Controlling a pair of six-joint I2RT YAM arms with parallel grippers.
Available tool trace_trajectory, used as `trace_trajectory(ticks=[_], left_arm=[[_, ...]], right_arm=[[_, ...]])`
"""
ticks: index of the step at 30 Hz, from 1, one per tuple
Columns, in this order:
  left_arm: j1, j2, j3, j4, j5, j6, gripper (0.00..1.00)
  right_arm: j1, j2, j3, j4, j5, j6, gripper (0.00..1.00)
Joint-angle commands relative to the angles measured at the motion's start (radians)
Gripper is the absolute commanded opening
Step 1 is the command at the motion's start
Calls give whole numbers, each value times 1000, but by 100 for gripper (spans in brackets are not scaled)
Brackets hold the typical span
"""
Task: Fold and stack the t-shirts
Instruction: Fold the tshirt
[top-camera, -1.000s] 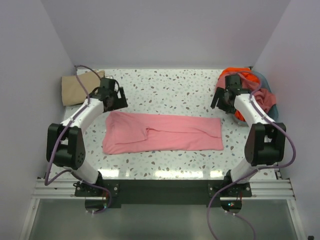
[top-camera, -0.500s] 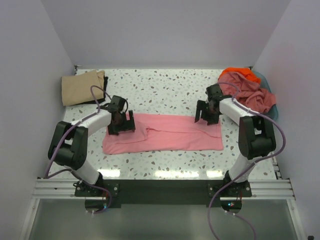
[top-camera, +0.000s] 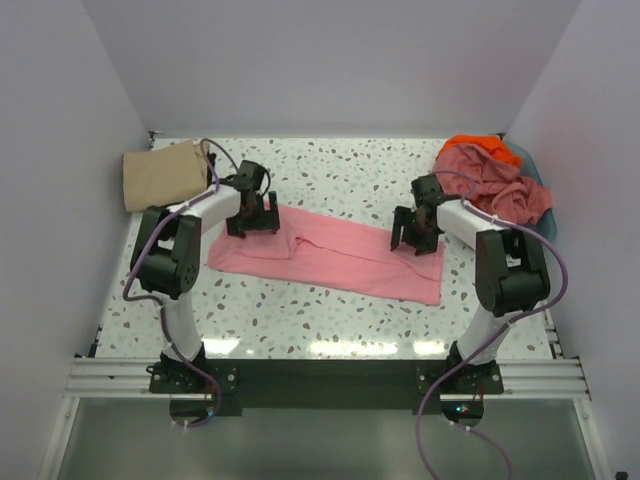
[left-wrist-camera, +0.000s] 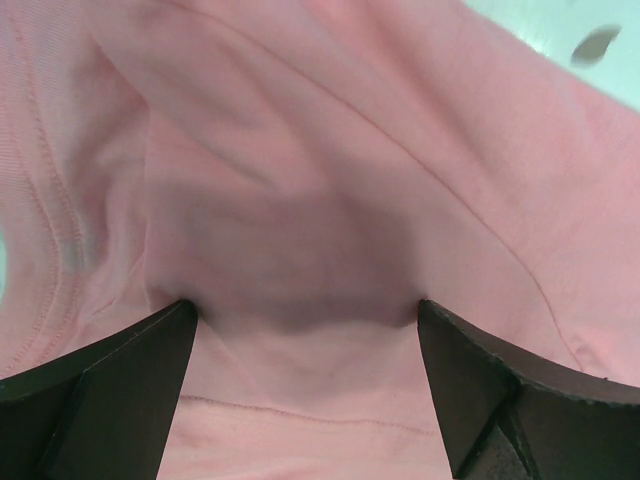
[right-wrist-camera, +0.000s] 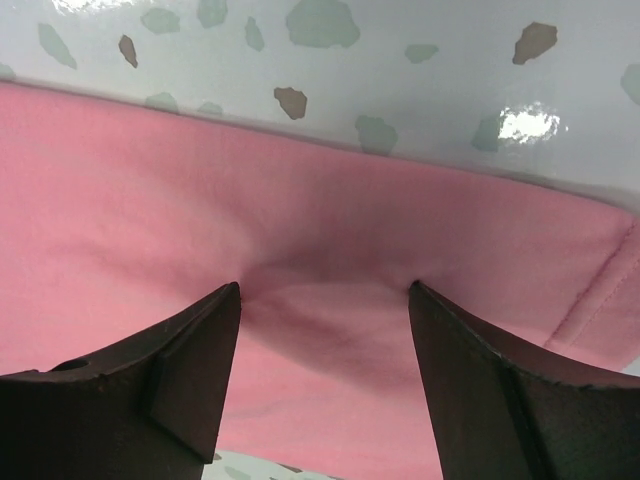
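Pink t-shirt (top-camera: 330, 250) lay across the middle of the speckled surface (top-camera: 320, 325), already narrowed into a long strip.

Change over the last second: both arms came in from the far corners and dropped onto the strip's far edge. The left end was then hauled toward the far edge. The strip, square to the near edge a second ago, sat skewed, with its left end farther back than its right.

Left fingers (left-wrist-camera: 100, 390): spread wide, tips pressed into the cloth at the strip's left end. Fabric puckered and shadowed between them, not clamped.

Right fingers (right-wrist-camera: 150, 390): likewise wide apart, tips down just inside the far hem at the right end. A shallow ridge of cloth had gathered between them. Bare surface showed just beyond the hem.

Judgement: both arms were pressing the strip with open fingers, probably to turn it on the table. Closing had not happened. The skew is likely part of that turn.

Folded tan t-shirt (top-camera: 160, 175) sat at the far left corner, well apart, as the likely start of the stack. A heap of dusty pink and orange t-shirts (top-camera: 495, 180) waited unfolded at the far right corner.
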Motion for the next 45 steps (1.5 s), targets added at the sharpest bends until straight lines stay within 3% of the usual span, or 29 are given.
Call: trace_trajectory(ticks=[1, 12, 21, 31, 36, 40, 45], left_arm=[[6, 139, 118, 1, -9, 53, 97], [4, 467, 574, -65, 9, 106, 97], [1, 648, 832, 29, 72, 117, 96], [-14, 723, 958, 235, 178, 119, 96], [-25, 579, 900, 306, 170, 125, 98], [-25, 461, 836, 265, 133, 107, 100], [-25, 369, 720, 133, 92, 85, 100]], right_arm=[[-6, 8, -66, -116, 58, 29, 72], [43, -92, -155, -194, 26, 91, 72], [229, -101, -203, -193, -5, 209, 72], [384, -86, -146, -217, -31, 271, 73], [389, -115, 1, -300, 67, 202, 74], [389, -121, 85, -345, 79, 159, 75], [389, -101, 57, -270, 50, 115, 75]])
